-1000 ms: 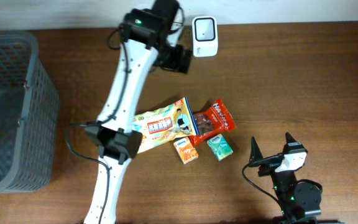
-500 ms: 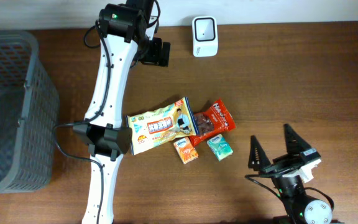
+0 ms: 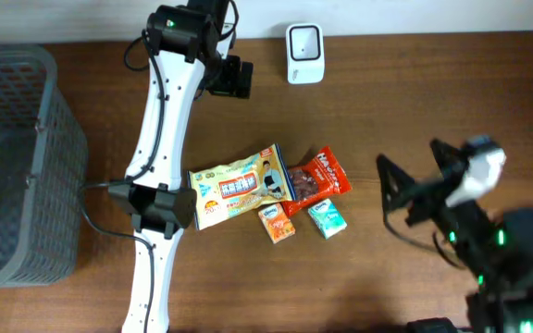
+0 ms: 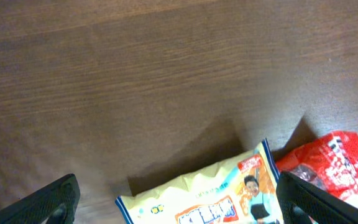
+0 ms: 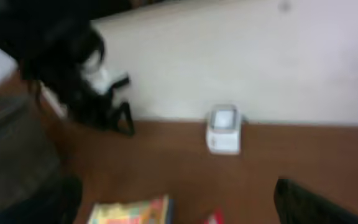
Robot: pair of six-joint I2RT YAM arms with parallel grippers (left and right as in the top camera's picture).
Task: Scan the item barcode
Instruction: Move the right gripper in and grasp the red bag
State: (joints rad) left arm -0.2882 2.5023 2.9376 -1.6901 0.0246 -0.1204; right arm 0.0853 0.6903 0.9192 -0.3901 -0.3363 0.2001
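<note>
Well in from the bench's right edge, my right claw (image 3: pixel 407 154) has swung toward the snacks (image 3: pixel 241 188), open and empty. My left claw (image 3: pixel 231 80) stays open. Nothing grabbed yet.

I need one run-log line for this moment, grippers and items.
left gripper: open, empty | right gripper: open, empty | yellow snack bag, red snack bag: not gripped | scanner: no item at it
</note>
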